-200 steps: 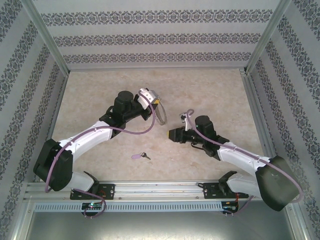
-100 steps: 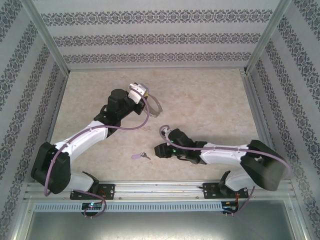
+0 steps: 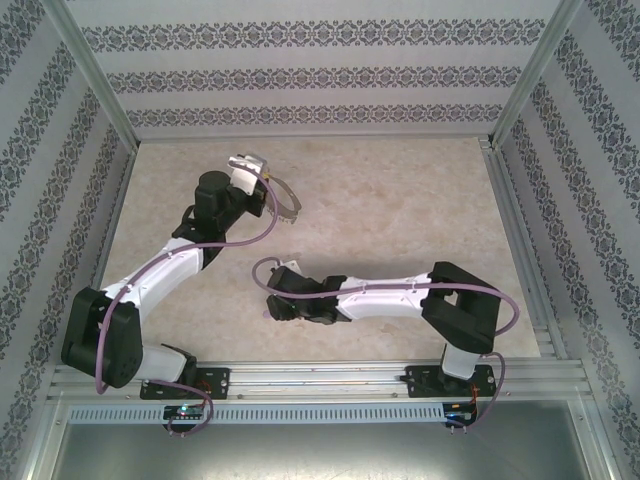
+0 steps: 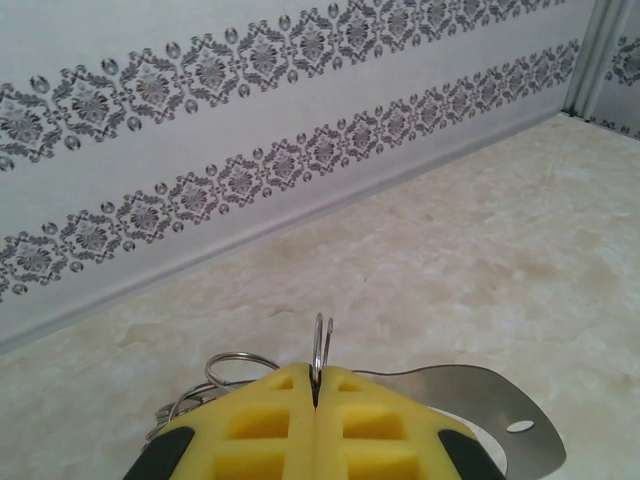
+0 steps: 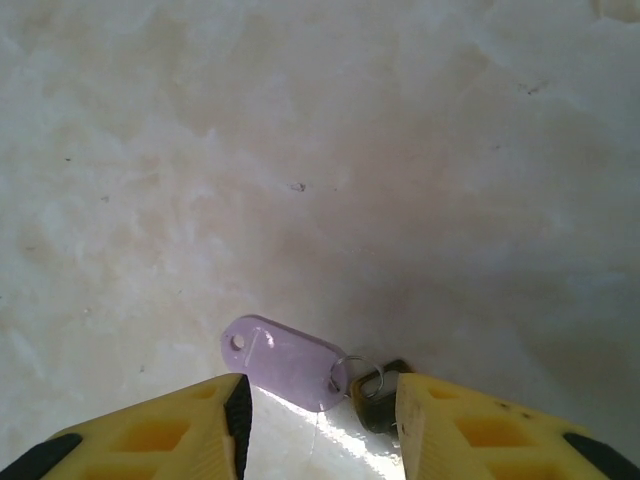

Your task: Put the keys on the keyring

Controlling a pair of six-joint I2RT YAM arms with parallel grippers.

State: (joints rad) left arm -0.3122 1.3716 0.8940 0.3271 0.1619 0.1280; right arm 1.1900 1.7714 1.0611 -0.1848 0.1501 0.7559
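Keyring (image 4: pixel 320 345) on the left: the left gripper (image 4: pixel 316 385) pinches its thin wire edge-on between closed yellow pads, toward the back left of the table (image 4: pixel 480 250). Most of the hoop sticks out beyond the pads.

To the right, the right gripper (image 5: pixel 320 400) is the nearer one to the key (image 5: pixel 285 362), with its jaws partway open and straddling it on the tabletop. The lilac head lies crosswise in the gap, long axis running roughly finger to finger. The dark blade is hard to make out, tucked against the right-hand finger (image 5: pixel 480 430).
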